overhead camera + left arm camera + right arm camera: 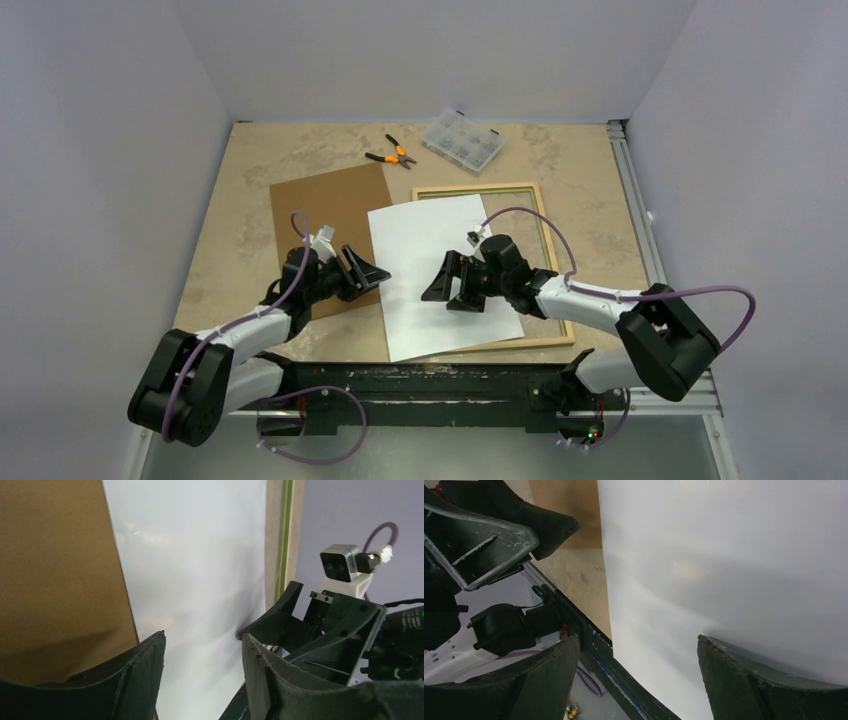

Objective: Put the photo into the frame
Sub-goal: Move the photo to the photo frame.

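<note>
Photo (420, 235) lies white back up at the middle of the desk (570, 160), slightly askew. Its 3 o'clock half covers part of the frame (475, 187), which lies flat with its pale wood side up. A brown backing sheet (325, 205) lies at the photo's 9 o'clock side and meets its edge. The left hand (368, 272) is released, jaws apart with nothing between them, at the photo's 9 o'clock edge. The right hand (440, 292) is spread wide and grasps nothing, low over the middle of the photo. At 12 o'clock, near the far edge, lie orange-handled pliers (392, 155) and a clear parts box (462, 141).
</note>
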Tool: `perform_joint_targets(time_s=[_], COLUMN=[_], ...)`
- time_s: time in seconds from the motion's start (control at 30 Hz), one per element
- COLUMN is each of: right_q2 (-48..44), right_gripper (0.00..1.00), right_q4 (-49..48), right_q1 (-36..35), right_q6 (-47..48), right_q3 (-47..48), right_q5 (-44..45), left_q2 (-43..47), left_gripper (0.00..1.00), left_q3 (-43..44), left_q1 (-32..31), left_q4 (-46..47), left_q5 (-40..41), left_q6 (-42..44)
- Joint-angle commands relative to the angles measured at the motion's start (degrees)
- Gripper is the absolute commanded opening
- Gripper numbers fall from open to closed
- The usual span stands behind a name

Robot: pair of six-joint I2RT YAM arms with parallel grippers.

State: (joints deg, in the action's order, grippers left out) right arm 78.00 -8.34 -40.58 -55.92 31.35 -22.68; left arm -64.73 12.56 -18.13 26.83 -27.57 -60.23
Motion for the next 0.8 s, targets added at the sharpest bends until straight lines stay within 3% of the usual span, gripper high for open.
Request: perform_joint_targets(time_s=[0.0, 0.2, 0.37, 0.6, 0.77], right_q2=[-0.02, 0.14, 0.79, 1.37, 1.37], right_gripper=[0.86, 0.86, 0.86, 0.86, 0.86], right_q4=[-1.77, -1.12, -1.0, -1.07, -1.47], right_q1=[-0.2, -0.2, -0.2, -0.2, -0.2], right_q6=[-0.47, -0.15, -0.13, -0.11, -0.39], right_q3=[-0.52, -0.36, -0.22, -0.29, -0.59], right_q5=[-0.61, -0.31, -0.16, -0.26, -0.42], left_q2=[-1.6, -5.51, -9.45, -14.68, -15.78], left_gripper=[0.57, 0.6, 0.64, 0.66, 0.66], left_q3=[5.62, 6.6, 9.93, 11.93, 8.03], left_q1=[-0.24, -0.43, -4.24, -9.0, -9.11], left_q4=[-12.49, -20.15, -26.12, -23.01, -8.15], left_q5=[4.03, 3.98, 5.65, 4.68, 1.75], left_q6=[4.43, 2.33, 2.76, -0.42, -3.89])
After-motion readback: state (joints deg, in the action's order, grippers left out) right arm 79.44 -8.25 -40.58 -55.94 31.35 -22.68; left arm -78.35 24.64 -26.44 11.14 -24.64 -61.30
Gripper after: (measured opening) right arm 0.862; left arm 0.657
